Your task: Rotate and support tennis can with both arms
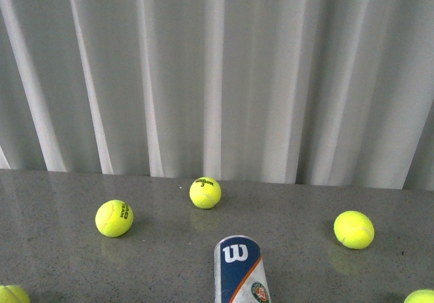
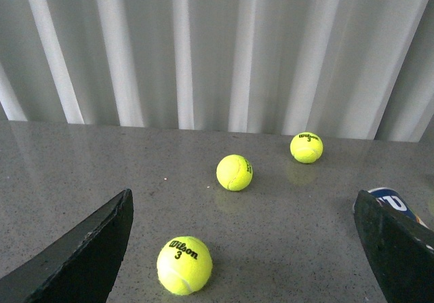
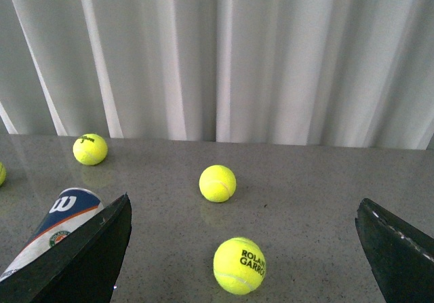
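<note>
Grey speckled worktop (image 1: 305,276), smooth and a bit glossy, w/ faint reflections under the balls. A white pleated curtain (image 1: 217,72) closes off the whole back, so no more of the room shows.

The tennis can (image 1: 241,272) is at front centre of the worktop in the front view, near end cut off by the frame edge. It seems to lie on its side w/ the far end twd the curtain, but can't be sure. In the left wrist view only a sliver of the can (image 2: 393,200) peeks past one plate. In the right wrist view the can (image 3: 57,225) is partly behind a plate; touching or not, can't tell.

Two tennis balls are cut off at the front corners, left (image 1: 12,294) & right (image 1: 422,296). Three more are whole: centre ball (image 1: 205,192), left ball (image 1: 114,218), right ball (image 1: 353,229), all well apart.

Left pincer (image 2: 243,207) is spread wide, gripping nothing, only the plate tips in shot. Right pincer (image 3: 244,208) is the same, wide apart and empty.

Plates are matt black, flat, angular, w/ rough edges. The can is a tube w/ a blue label, white "W", orange stripe, round emblem and a pale rim at the far end. Balls are fuzzy yellow-green felt w/ black print: "Wilson 3" ball (image 2: 184,265), "Roland Garros" ball (image 3: 239,266)
</note>
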Tool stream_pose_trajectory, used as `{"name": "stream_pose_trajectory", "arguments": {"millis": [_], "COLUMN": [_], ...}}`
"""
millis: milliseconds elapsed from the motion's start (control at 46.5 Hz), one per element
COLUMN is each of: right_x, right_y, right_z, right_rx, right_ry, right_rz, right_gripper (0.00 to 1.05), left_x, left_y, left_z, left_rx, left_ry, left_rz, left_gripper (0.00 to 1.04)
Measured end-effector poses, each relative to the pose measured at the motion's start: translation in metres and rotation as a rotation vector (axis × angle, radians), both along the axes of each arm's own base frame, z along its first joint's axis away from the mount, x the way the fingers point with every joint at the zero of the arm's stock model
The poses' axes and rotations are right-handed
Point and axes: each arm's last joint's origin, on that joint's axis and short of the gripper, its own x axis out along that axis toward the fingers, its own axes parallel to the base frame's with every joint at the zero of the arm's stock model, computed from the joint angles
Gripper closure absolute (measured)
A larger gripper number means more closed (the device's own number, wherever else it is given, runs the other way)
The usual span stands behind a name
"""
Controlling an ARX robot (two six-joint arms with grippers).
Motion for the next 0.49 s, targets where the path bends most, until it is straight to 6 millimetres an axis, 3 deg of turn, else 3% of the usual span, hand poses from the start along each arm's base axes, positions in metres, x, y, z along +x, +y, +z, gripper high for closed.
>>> {"name": "stream_pose_trajectory", "arguments": {"millis": [495], "right_x": [0.0000], "right_y": [0.0000], "right_z": [0.0000], "right_rx": [0.000], "right_ry": [0.000], "right_rz": [0.000], "right_gripper": [0.07], "left_x": [0.0000], "left_y": [0.0000], "left_z": [0.0000], "left_rx": [0.000], "left_ry": [0.000], "left_rz": [0.000], "left_gripper": [0.07]}}
